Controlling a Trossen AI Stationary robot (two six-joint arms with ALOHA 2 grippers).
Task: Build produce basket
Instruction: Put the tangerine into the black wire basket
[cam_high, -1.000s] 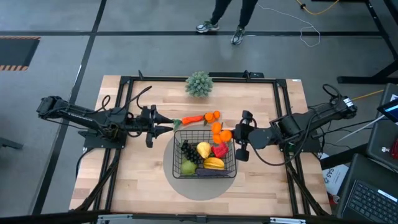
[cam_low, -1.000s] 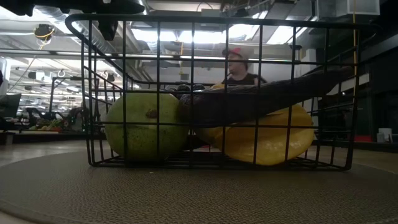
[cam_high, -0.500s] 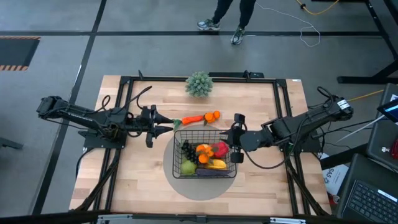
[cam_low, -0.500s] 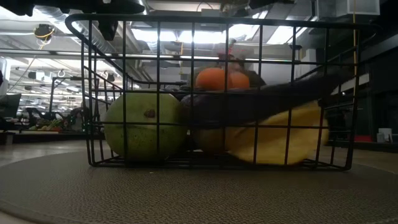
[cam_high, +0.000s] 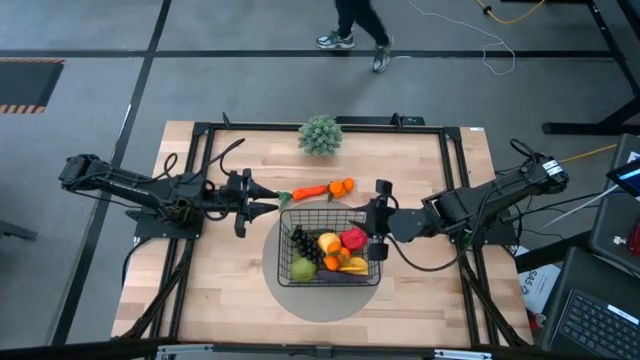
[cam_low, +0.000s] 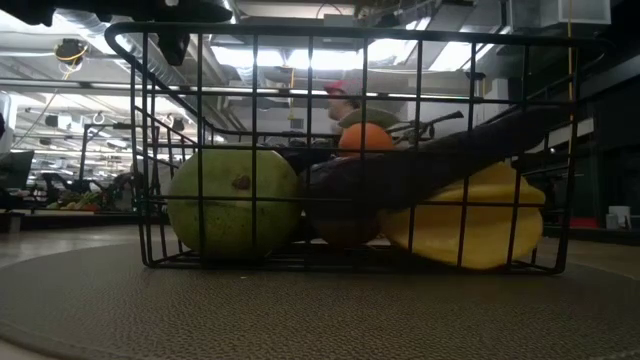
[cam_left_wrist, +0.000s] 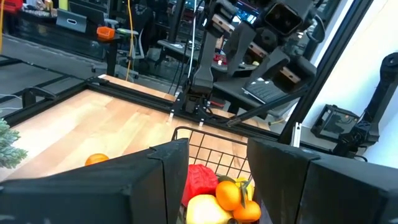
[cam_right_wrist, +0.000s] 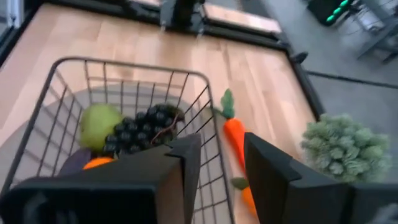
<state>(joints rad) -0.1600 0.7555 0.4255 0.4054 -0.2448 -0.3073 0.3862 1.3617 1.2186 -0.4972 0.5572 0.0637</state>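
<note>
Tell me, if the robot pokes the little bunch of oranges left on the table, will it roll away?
Probably not. The bunch is not one round ball and sits on smooth bare wood, so a nudge would likely shift or turn it. The carrot lies right beside it and might stop it on that side. It looks like a toy, so it is likely light.

The black wire-mesh rectangular basket with open grid sides stands upright near the middle of the pale wooden desk. Inside it lie a round green pear in one front corner, a bunch of dark grapes behind it, a yellow lemon, a red pepper, small oranges, a yellow banana along the front and a long dark purple eggplant slanting across the banana. Outside the basket, just beyond its far side, an orange carrot with a green top lies flat on the desk, with a bunch of small oranges touching its end.
</note>
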